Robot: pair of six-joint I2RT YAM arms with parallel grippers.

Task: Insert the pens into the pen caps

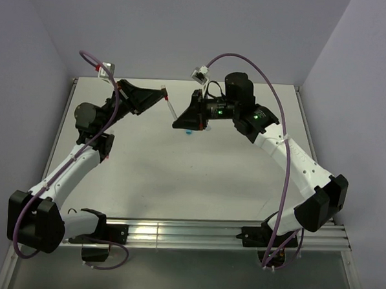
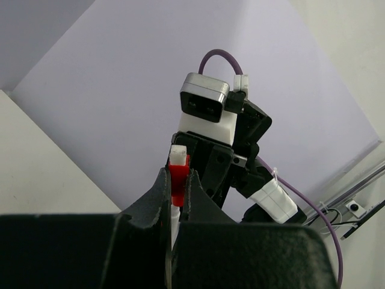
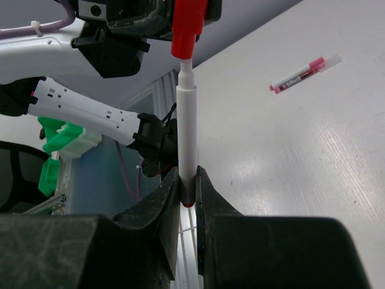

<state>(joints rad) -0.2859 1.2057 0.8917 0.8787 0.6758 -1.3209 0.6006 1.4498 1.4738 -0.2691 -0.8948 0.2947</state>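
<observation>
The white pen [image 3: 187, 132], judged light, stiff and slippery, is best gripped low on its barrel, as the clenched right end effector [image 3: 187, 182] grips it above the worktop [image 3: 289, 168], nib in the red pen cap [image 3: 186, 30] clenched in the left end effector [image 2: 178, 178].

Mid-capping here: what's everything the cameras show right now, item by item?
white pen: 1, white barrel, upright in the right fingers, tip at the red cap
red cap: 1, red, clamped in the left fingers
spare pen: 1, white and pink-red with a clear end, lying on the table
light blue piece: 1, probably a cap, on the table under the right fingers
table: 1, pale grey
cables: 2, purple, one per arm
left fingers: black, shut on the red cap
right fingers: black, shut on the white pen
</observation>
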